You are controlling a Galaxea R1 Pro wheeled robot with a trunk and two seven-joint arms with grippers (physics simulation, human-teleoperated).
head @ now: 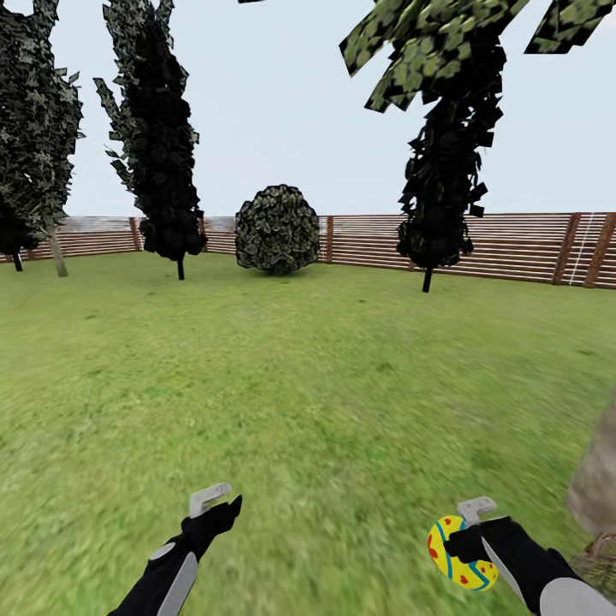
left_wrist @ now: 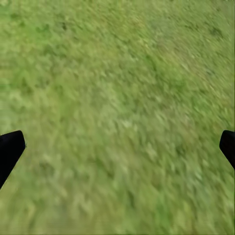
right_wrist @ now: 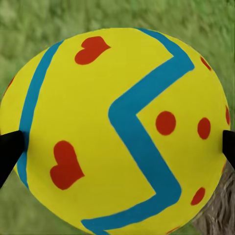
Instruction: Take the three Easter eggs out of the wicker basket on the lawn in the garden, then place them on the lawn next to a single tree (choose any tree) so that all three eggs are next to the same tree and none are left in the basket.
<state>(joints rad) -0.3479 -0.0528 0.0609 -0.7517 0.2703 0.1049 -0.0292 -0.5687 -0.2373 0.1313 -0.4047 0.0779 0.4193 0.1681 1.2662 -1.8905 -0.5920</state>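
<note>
One Easter egg (head: 452, 554), yellow with red marks and a blue zigzag band, is held over the lawn (head: 325, 402) at the lower right, with my right gripper (head: 469, 537) shut on it. In the right wrist view the egg (right_wrist: 117, 127) sits between the dark fingertips (right_wrist: 9, 149). A thick grey-brown tree trunk (head: 595, 488) rises at the right edge, just beside that hand, and part of the wicker basket (right_wrist: 218, 215) shows under the egg. My left gripper (head: 218, 505) hangs open over bare grass at the lower left, its fingers (left_wrist: 10, 149) spread wide apart. The wicker basket is only partly in view.
A wooden slat fence (head: 513, 248) closes the far side of the lawn. Dark narrow trees (head: 167, 171) (head: 441, 188) and a round bush (head: 277, 229) stand before it. Another tree with a pale trunk (head: 56, 252) is at the far left. Open grass lies ahead.
</note>
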